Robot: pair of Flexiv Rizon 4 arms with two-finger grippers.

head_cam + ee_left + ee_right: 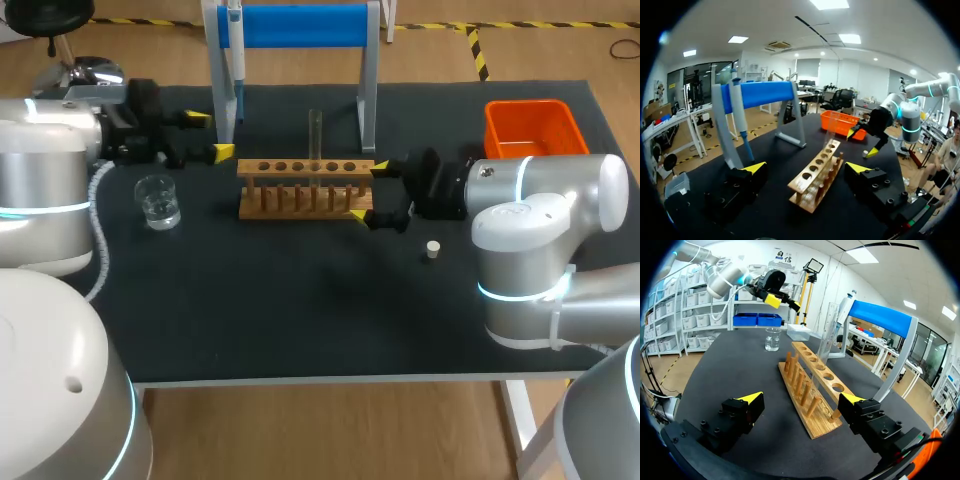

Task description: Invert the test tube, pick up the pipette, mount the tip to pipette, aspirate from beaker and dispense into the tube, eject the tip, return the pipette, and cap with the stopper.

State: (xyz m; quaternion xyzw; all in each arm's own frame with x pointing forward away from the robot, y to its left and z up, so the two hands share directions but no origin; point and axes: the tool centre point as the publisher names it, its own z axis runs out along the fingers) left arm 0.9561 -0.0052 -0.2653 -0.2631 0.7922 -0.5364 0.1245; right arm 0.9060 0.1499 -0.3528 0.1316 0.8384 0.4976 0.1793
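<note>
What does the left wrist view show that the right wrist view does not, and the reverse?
Only the left wrist view shows the stopper. Only the right wrist view shows the beaker. Both show the wooden rack, the test tube standing in it, the pipette on the blue stand, and the left gripper and the right gripper, both open.

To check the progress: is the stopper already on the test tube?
No, the stopper lies on the table, apart from the test tube standing in the wooden rack.
</note>
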